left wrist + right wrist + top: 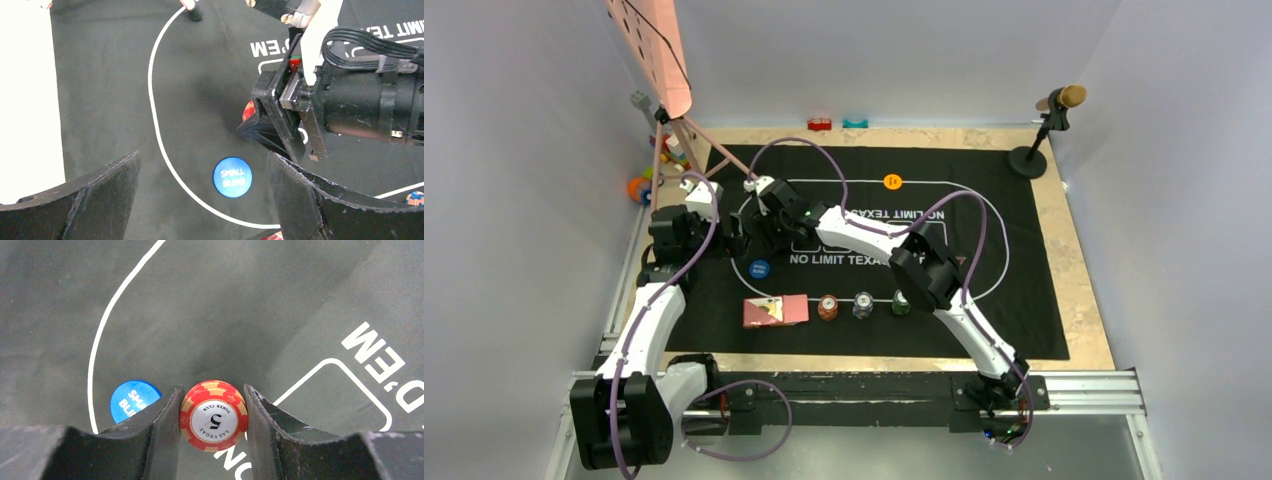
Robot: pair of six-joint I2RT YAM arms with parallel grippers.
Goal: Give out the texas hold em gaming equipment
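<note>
My right gripper [213, 401] is shut on a red chip [214, 415] marked "5", held by its edge over the black mat [250, 300], just right of the blue "SMALL BLIND" disc [131, 397]. In the top view this gripper [754, 240] is at the mat's left end, above the blue disc [760, 268]. My left gripper [205, 200] is open and empty, its jaws wide on either side of the blue disc [232, 177], hovering above it. The right gripper and the red chip [248, 110] show just beyond. Pinkish-red cards [775, 311] and red [827, 307], blue-grey [863, 304] and green [902, 302] chip stacks lie along the near edge. An orange disc [893, 181] lies far back.
A microphone stand [1029, 158] stands at the back right corner. Small red [819, 124] and teal [855, 123] blocks lie by the back wall. Coloured toys [642, 186] and a pink perforated panel [649, 45] on thin legs are at the back left. The two arms crowd together over the mat's left end.
</note>
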